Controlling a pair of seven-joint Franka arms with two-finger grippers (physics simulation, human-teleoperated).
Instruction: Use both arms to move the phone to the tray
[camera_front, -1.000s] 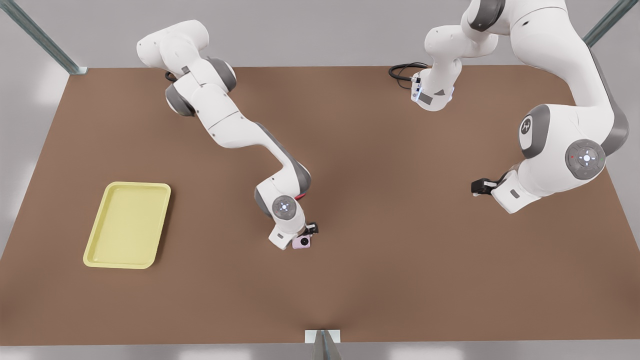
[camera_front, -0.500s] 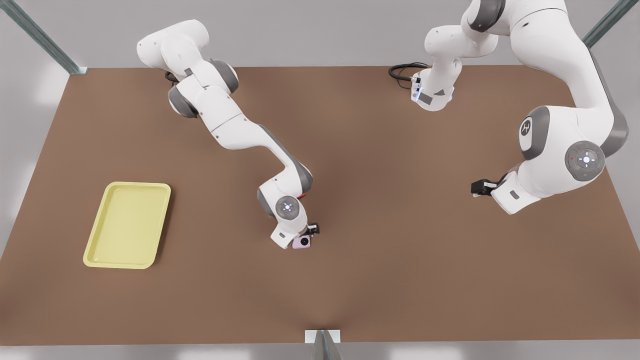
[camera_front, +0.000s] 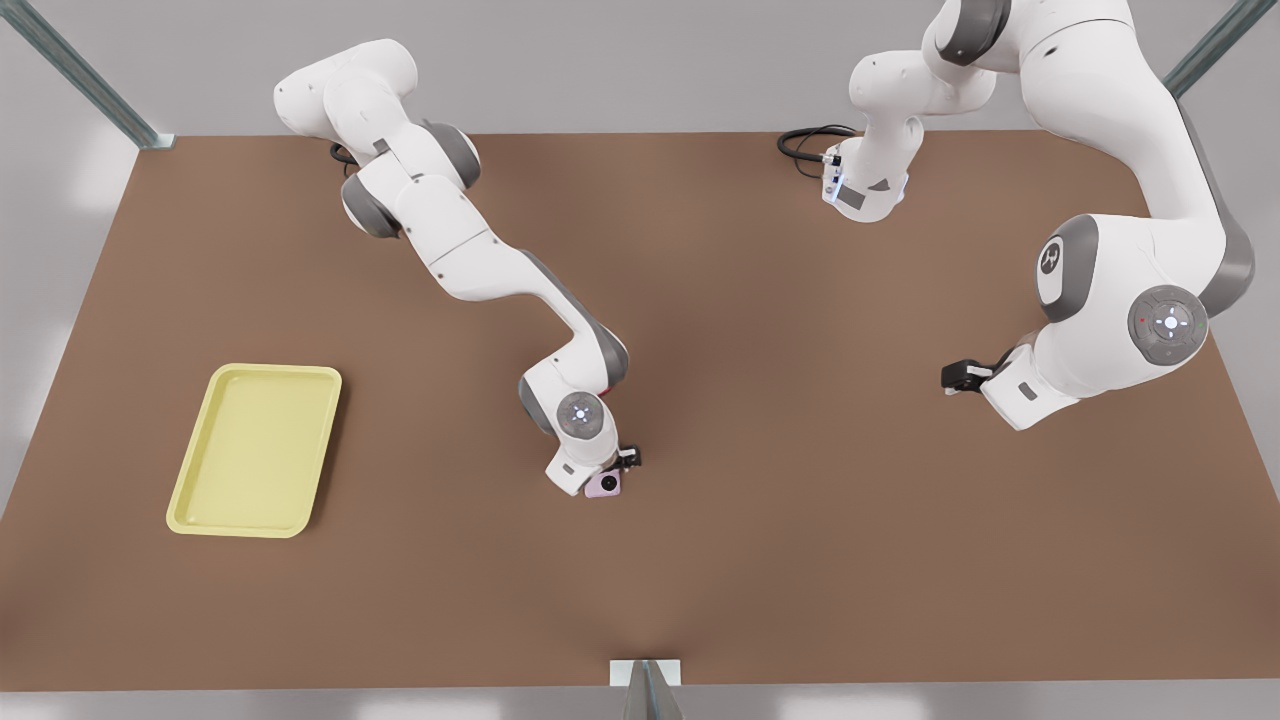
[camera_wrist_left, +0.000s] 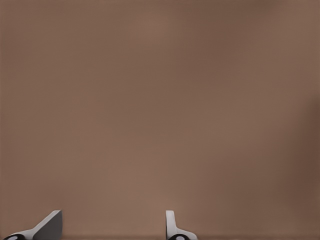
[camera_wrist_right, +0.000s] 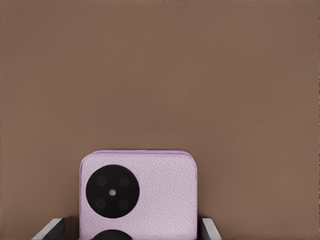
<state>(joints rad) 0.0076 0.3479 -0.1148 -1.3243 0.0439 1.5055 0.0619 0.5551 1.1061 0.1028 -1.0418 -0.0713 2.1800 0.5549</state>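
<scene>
The pale pink phone lies flat on the brown table, near the middle of the front view, with its black camera circles facing up. My right gripper is down over it and open. One finger stands on each side of the phone, and a thin dark gap shows beside one of them. The pale yellow tray sits far off toward the front view's left with nothing in it. My left gripper waits open above bare table at the front view's right.
A red sliver shows from under the right arm's wrist, just behind the phone. A black cable loops at the table's far edge. A metal bracket marks the near edge. Bare brown table lies between the phone and the tray.
The right arm's wrist has crept slightly toward the front view's right over the phone. The phone and the tray have stayed put. The left arm has barely shifted.
</scene>
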